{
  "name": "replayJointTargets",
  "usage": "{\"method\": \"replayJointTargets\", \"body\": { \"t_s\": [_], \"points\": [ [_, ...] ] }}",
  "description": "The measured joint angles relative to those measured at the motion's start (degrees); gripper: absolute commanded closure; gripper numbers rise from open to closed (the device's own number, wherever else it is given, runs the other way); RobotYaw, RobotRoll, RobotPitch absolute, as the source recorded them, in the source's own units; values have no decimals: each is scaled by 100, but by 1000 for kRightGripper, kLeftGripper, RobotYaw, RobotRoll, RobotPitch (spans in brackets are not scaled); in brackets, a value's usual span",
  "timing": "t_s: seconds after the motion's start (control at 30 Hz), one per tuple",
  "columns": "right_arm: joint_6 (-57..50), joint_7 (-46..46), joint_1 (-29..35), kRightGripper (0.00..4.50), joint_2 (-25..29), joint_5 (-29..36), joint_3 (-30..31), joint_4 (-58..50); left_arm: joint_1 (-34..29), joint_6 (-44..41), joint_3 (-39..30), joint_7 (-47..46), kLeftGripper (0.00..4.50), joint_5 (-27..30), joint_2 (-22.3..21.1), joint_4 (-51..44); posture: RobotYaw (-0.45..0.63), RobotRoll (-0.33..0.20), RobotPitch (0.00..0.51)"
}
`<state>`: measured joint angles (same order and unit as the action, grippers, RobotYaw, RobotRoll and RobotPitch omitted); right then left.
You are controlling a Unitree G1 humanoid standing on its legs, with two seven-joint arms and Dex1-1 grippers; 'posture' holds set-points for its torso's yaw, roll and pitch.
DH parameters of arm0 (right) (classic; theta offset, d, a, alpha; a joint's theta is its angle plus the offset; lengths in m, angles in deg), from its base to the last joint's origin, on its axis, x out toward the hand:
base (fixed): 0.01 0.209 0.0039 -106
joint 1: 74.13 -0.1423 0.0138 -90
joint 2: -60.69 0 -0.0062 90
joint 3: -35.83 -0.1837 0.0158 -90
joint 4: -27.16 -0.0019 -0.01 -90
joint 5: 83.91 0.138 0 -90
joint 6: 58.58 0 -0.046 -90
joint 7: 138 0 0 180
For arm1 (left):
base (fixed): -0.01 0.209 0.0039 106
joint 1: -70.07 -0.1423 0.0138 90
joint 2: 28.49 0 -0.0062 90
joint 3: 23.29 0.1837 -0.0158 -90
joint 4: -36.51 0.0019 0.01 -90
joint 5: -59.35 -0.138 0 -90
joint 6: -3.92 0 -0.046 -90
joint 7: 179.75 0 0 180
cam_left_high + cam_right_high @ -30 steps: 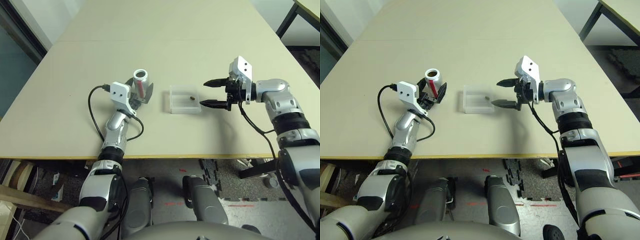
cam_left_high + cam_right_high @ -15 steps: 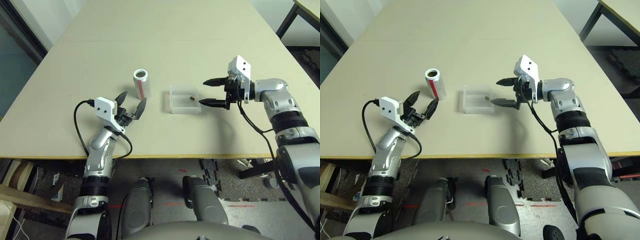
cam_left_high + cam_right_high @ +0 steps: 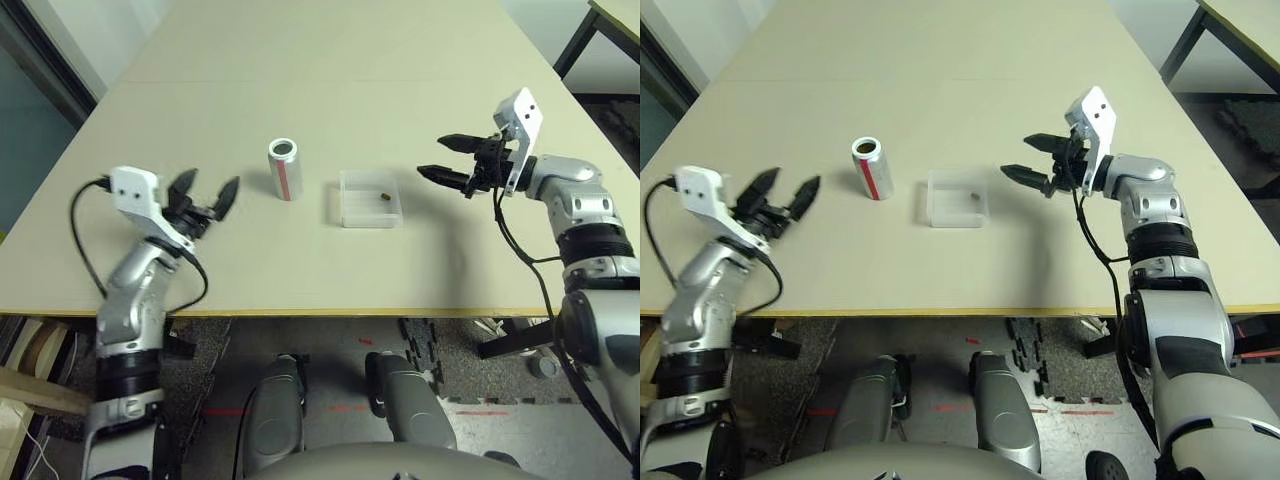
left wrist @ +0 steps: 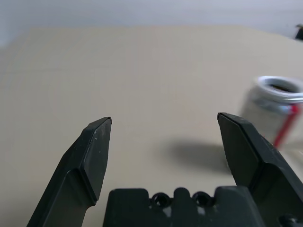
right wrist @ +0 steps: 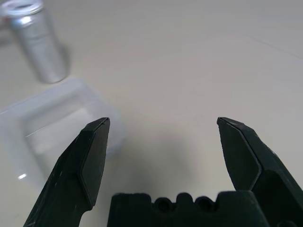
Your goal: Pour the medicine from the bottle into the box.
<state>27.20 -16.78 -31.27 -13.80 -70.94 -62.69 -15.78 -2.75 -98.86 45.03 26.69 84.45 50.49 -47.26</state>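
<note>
The silver-grey bottle with a red stripe stands upright and uncapped on the table, left of the clear box. A tiny dark pellet of medicine lies inside the box near its right wall. My left gripper hovers open and empty well to the left of the bottle, which the left wrist view shows past one finger. My right gripper is open and empty, a short way right of the box. The right wrist view shows the box and, beyond it, the bottle.
The beige table's front edge runs just below both arms. A black cable loops from my left wrist. A second table's corner stands at the far right, with floor beside it.
My left gripper has drawn back left from around the bottle, leaving it standing. My right gripper has pulled away from the box's right side, to the right and slightly farther back.
</note>
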Motion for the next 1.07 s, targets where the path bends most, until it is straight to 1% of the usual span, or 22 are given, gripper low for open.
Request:
{"method": "replayJointTargets", "body": {
  "t_s": [0.17,0.33,0.5,0.63,0.77,0.93,1.07],
  "points": [
    [-130,710,220,0,116,148,-408,-126,518,89,-311,-167,19,-43,-393,876,-73,0,149],
    [-148,1432,450,0,141,214,-749,-195,970,516,-315,-86,19,-198,-773,1885,-88,0,153],
    [-156,1851,557,0,166,235,-931,-197,1364,924,-286,-43,19,-390,-867,2789,-115,0,158],
    [-69,2150,724,0,256,243,-1050,-216,1688,1272,-271,-34,19,-525,-1056,3446,-144,0,161],
    [-47,2404,902,0,331,274,-1185,-258,2022,1590,-254,-29,19,-648,-1157,4178,-160,0,163],
    [19,2491,1055,0,338,296,-1236,-406,2291,1867,-226,-8,19,-764,-1226,4839,-164,0,167],
    [83,2542,1153,0,320,381,-1246,-511,2381,1998,-198,20,19,-830,-1271,5096,-159,0,166]
  ]
}}
